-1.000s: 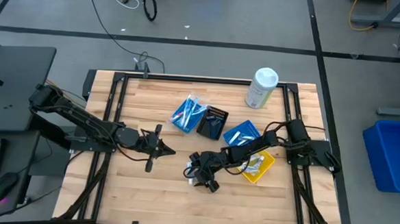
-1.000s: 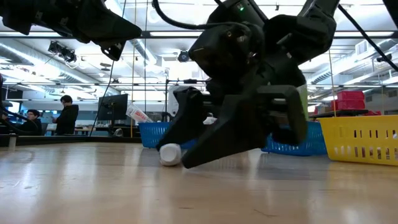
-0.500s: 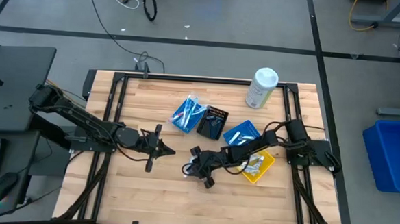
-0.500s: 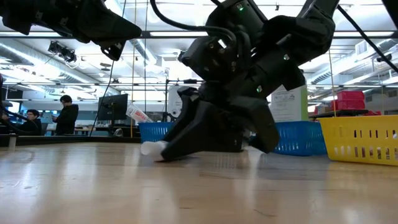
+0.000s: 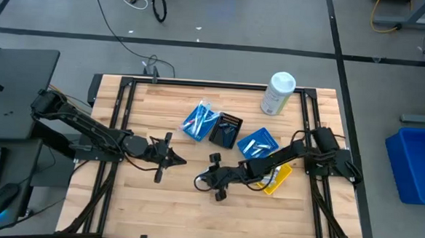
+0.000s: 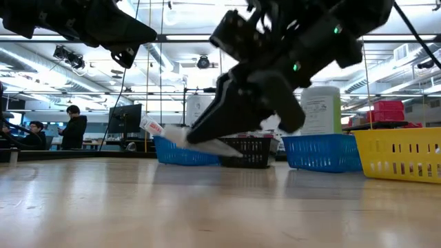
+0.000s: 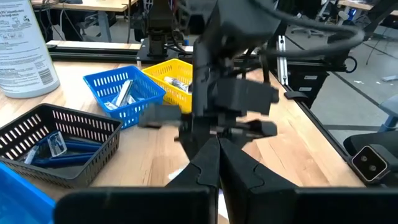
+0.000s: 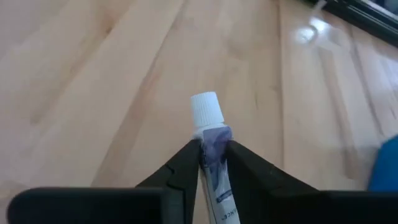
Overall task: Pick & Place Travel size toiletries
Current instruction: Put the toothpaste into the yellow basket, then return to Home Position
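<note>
Tabletop (image 5: 157, 203) fills the high view, where the left pincer (image 5: 180, 160) hangs mid-board with fingers pressed together, while the right wrist view shows the right pincer (image 8: 213, 163) clenched on a white-capped toothpaste tube (image 8: 211, 146), lifted off the wood in the low view.

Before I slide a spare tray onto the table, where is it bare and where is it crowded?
Bare wood lies along the near edge of the table, below both arms, and in the far left corner, left of the blue tray. The middle is crowded: left tool, and right tool shut on a toothpaste tube. Trays and the white canister fill the far right.
</note>
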Robot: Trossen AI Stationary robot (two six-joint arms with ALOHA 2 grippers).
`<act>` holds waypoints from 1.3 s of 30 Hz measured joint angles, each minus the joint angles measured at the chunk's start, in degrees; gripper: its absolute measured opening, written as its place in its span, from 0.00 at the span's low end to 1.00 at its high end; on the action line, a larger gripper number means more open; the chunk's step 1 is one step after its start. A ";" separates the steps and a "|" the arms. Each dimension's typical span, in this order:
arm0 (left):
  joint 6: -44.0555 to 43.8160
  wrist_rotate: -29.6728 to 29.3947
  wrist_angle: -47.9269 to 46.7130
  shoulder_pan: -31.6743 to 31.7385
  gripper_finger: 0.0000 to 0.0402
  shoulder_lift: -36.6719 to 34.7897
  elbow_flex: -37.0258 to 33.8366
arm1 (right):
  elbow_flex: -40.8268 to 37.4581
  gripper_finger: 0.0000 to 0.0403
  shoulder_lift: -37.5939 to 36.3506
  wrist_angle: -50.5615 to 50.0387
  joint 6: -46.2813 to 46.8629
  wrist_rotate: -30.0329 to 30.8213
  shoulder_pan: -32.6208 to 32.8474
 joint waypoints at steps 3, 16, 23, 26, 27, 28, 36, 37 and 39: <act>-0.82 0.00 -0.07 0.01 0.02 0.00 0.02 | 0.00 0.21 -2.43 -3.53 3.42 1.50 0.38; -2.75 -0.06 -0.04 0.02 0.02 0.00 0.02 | 0.09 0.14 -23.26 -43.48 29.88 9.45 5.15; -2.92 -0.91 0.10 0.00 0.04 0.00 0.04 | 0.07 0.14 -35.54 -75.25 52.11 0.77 10.02; -3.26 -2.33 0.11 0.01 0.03 0.00 0.04 | -0.38 0.15 -36.91 -80.16 54.53 1.12 12.15; -3.40 -2.82 0.09 0.00 0.03 0.00 0.04 | -0.91 0.15 -36.92 -79.99 54.56 1.49 12.64; -3.46 -3.29 0.13 0.00 0.02 0.00 0.04 | -1.54 0.15 -36.92 -79.44 54.56 1.51 12.84; -4.84 -4.94 0.09 0.02 0.04 0.00 0.04 | -8.73 0.19 -36.73 -74.72 54.56 0.52 12.98; -4.86 -4.96 0.07 0.02 0.04 0.00 0.04 | -9.53 0.19 -36.72 -74.69 54.56 0.21 12.87; -4.88 -4.95 0.08 0.00 0.04 0.00 0.04 | -10.69 0.22 -36.71 -74.38 53.93 -0.24 12.70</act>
